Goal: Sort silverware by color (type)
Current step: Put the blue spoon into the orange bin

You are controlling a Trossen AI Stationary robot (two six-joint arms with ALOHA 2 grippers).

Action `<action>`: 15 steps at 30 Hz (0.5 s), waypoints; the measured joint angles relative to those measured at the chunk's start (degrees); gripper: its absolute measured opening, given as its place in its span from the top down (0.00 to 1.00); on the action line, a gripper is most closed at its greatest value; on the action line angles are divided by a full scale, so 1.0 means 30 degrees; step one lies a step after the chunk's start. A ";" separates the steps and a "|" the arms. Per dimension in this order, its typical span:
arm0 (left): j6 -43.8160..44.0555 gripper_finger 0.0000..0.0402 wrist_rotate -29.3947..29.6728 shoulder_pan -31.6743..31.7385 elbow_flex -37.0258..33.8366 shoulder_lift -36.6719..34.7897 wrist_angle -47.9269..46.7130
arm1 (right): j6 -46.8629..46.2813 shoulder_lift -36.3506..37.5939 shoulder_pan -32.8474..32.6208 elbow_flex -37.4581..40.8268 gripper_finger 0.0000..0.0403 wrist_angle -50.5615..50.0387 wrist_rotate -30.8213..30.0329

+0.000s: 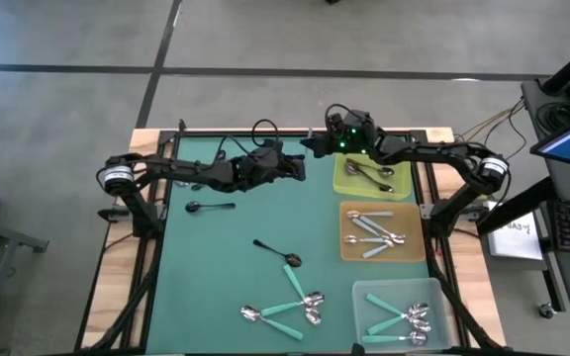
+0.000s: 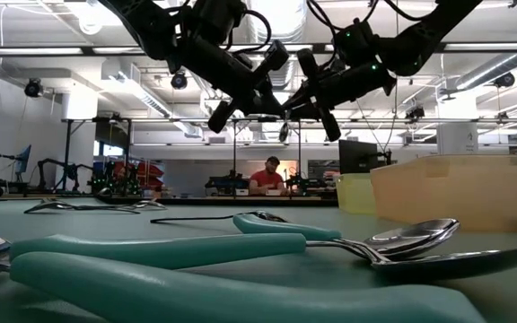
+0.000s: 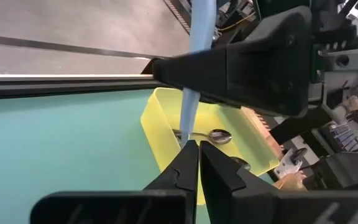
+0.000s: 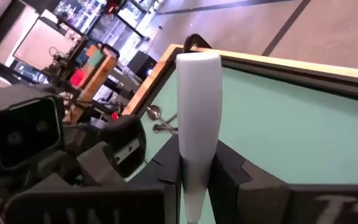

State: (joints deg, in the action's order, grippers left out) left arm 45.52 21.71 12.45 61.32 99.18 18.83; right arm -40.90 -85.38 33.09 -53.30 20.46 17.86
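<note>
Both arms stretched inward, meeting mid-air over the table's far edge, beside the yellow tray. Left gripper and right gripper fingers both clamped on one light-blue spoon handle. Other spoons lie on table & in trays.
</note>
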 joint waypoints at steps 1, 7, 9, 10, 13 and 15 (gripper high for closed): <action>-0.0012 1.00 0.0001 0.0007 0.0000 0.0000 0.0015 | 0.0096 0.0000 -0.0002 0.0000 0.91 -0.0155 0.0009; -0.0599 1.00 -0.2011 0.0066 0.0000 -0.0082 0.0000 | 0.0539 0.0146 0.0356 0.0007 0.91 -0.1208 0.0360; -0.0720 1.00 -0.2657 0.0066 0.0000 -0.0180 -0.0002 | 0.0585 0.0323 0.0631 0.0007 0.91 -0.2022 0.1064; -0.0868 1.00 -0.2952 0.0066 0.0000 -0.0201 0.0003 | 0.0583 0.0484 0.0760 0.0007 0.91 -0.2557 0.1588; -0.1182 1.00 -0.3733 0.0066 0.0000 -0.0206 -0.0166 | 0.0905 0.1239 0.0955 0.0007 0.91 -0.4399 0.3970; -0.1349 1.00 -0.4086 0.0066 0.0000 -0.0219 -0.0397 | 0.1527 0.1902 0.0953 0.0007 0.91 -0.6189 0.5830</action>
State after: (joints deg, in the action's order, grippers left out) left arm 41.47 9.45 12.64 61.32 98.52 17.64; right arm -36.32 -79.68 35.94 -53.28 1.90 35.35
